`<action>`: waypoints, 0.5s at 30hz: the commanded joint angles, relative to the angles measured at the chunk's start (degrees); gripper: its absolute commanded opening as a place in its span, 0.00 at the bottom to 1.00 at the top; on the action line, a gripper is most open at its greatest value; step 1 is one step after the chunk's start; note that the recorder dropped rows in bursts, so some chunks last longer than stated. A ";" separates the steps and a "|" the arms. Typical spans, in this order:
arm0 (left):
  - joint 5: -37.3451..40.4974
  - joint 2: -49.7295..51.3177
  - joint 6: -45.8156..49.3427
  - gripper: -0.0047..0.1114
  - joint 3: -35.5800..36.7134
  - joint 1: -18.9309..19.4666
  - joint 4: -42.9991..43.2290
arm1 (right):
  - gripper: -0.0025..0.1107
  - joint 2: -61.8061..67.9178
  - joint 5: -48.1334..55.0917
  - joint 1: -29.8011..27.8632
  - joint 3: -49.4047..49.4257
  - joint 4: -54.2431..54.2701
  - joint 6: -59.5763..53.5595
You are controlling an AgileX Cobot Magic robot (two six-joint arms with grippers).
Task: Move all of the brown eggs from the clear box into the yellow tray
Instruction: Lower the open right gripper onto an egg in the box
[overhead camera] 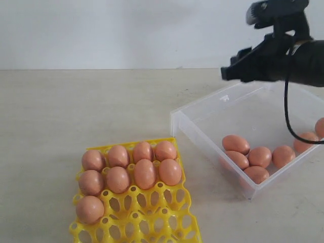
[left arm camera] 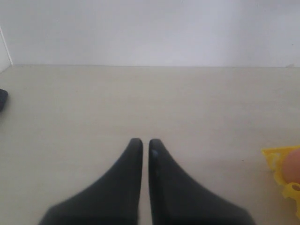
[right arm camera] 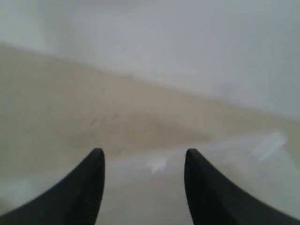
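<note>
The yellow tray [overhead camera: 152, 223] lies at the front left and holds several brown eggs [overhead camera: 145, 173] in its far rows; one corner of the tray [left arm camera: 274, 157] shows in the left wrist view. More brown eggs [overhead camera: 259, 156] lie in the near corner of the clear box [overhead camera: 202, 134] on the right. My right gripper [overhead camera: 226, 74] hangs above the box's far wall. In the right wrist view it [right arm camera: 143, 154] is open with nothing between its fingers. My left gripper [left arm camera: 142, 142] is shut and empty over bare table.
The pale table [overhead camera: 76, 111] reaches back to a white wall. A black cable [overhead camera: 286, 109] hangs from the right arm over the box. A dark object [left arm camera: 2, 99] sits at the edge of the left wrist view.
</note>
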 commanded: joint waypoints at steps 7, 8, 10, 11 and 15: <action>-0.40 -0.14 0.41 0.08 -0.08 0.18 -0.29 | 0.43 6.55 39.36 1.85 -11.75 -3.73 3.51; -0.40 -0.14 0.41 0.08 -0.08 0.18 -0.29 | 0.43 8.68 42.66 1.85 -13.75 -4.76 3.51; -0.40 -0.14 0.41 0.08 -0.08 0.18 -0.29 | 0.43 13.15 49.22 1.85 -17.61 -6.31 3.70; -0.40 -0.14 0.41 0.08 -0.08 0.18 -0.29 | 0.43 14.80 51.77 1.85 -18.97 -6.60 3.84; -0.40 -0.14 0.41 0.08 -0.08 0.18 -0.29 | 0.43 20.21 57.79 1.85 -23.79 -8.44 3.84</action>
